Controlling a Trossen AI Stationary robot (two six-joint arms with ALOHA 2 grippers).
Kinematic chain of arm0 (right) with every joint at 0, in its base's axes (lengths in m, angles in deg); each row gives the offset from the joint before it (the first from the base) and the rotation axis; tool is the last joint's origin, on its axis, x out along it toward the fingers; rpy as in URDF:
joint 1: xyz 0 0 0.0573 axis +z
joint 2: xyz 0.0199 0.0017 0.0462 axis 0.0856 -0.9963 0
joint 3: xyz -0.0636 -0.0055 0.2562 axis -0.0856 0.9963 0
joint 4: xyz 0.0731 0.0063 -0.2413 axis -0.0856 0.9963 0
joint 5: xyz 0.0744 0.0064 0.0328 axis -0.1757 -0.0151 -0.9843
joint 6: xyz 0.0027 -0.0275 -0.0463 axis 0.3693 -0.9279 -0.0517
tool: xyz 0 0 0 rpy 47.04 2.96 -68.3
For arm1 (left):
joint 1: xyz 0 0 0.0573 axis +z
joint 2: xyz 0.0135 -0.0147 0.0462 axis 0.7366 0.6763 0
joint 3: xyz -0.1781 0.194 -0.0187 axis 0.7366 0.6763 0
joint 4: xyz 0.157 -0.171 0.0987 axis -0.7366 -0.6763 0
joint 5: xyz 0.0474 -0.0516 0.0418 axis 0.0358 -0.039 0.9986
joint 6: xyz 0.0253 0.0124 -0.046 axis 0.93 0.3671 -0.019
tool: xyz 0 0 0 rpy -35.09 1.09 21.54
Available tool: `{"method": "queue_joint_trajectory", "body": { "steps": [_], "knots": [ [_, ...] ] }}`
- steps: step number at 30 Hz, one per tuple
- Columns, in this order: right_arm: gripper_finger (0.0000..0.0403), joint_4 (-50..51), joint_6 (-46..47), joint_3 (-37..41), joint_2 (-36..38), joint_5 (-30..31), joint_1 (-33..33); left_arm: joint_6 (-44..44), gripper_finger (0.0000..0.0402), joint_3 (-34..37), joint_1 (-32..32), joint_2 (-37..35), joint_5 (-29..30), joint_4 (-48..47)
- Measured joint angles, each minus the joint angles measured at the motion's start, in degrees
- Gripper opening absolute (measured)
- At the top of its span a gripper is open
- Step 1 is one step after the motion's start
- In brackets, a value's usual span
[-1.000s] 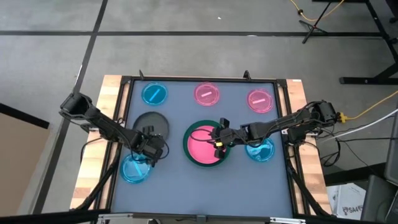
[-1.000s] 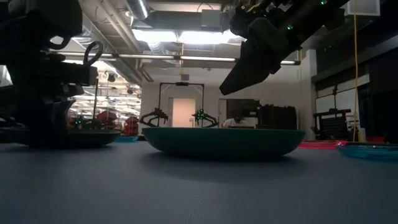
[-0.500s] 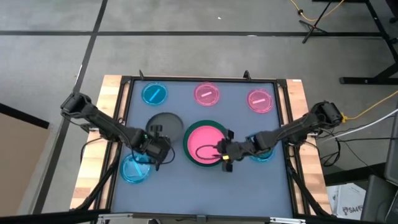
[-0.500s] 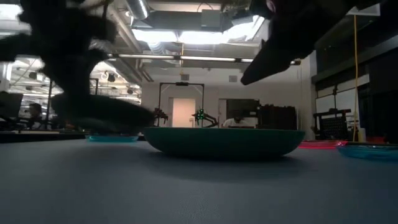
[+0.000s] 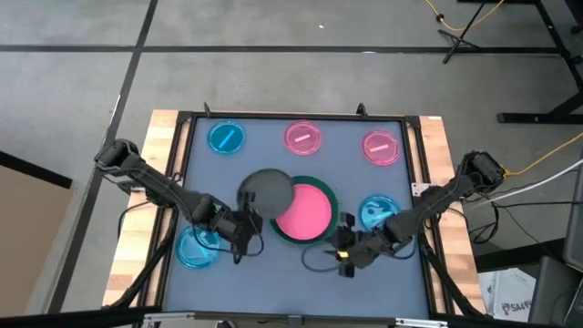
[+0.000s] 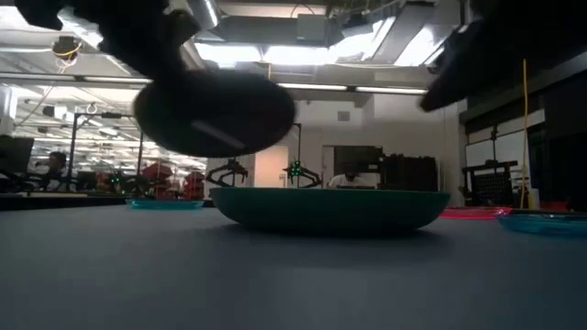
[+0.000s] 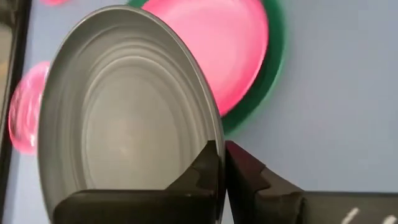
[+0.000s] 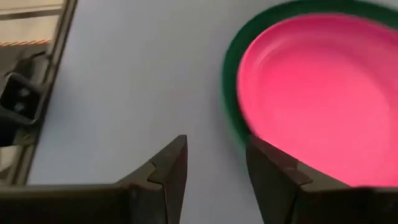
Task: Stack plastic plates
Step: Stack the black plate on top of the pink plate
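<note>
A dark green plate (image 5: 314, 180) rests on the table's middle with a hot pink plate (image 5: 305, 211) lying in it. My left gripper (image 5: 244, 219) is shut on a grey plate (image 5: 264, 191), which hovers over the stack's left edge and shows raised and tilted in the low view (image 6: 215, 112). My right gripper (image 5: 344, 248) is open well above the table at the near right of the green plate (image 8: 233, 124), touching nothing. Small translucent plates lie flat on the table around them. My left gripper (image 7: 222, 149) pinches the grey plate's rim (image 7: 214, 138) on its near side, one finger on the inner face and one on the outside. The fingers slant in from the table's near left. The plate is lifted clear and tilted.
Small plates sit along the far edge: blue (image 5: 226, 138), pink (image 5: 303, 138), pink (image 5: 382, 147). Another blue one (image 5: 378, 214) lies right of the stack, beside my right arm, and one (image 5: 195, 248) at the near left under my left arm. A raised frame rims the table.
My left gripper has lifted the grey plate off the table left of the stack and carried it right, up over the green plate's left edge, tilting it. My right gripper has drawn back from above the pink plate toward the near edge and slightly right.
</note>
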Motion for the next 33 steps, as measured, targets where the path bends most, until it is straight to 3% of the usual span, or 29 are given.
{"method": "queue_joint_trajectory", "body": {
  "steps": [5, 18, 33],
  "knots": [
    [0.0154, 2.3, 5.5, 0.0, 0.0, 4.2, 4.4, 6.8, 0.0013, -6.1, 0.0, 8.1, 0.4, 2.7],
    [0.0154, 2.4, 11.6, 0.0, 0.0, 9.9, 11.6, 12.9, 0.0015, -21.3, 2.1, 26.0, 0.9, 2.9],
    [0.0154, 2.9, 12.8, 0.0, -0.6, 12.3, 12.8, 14.3, 0.0016, -21.8, 4.6, 29.5, -3.4, 5.3]
  ]
}}
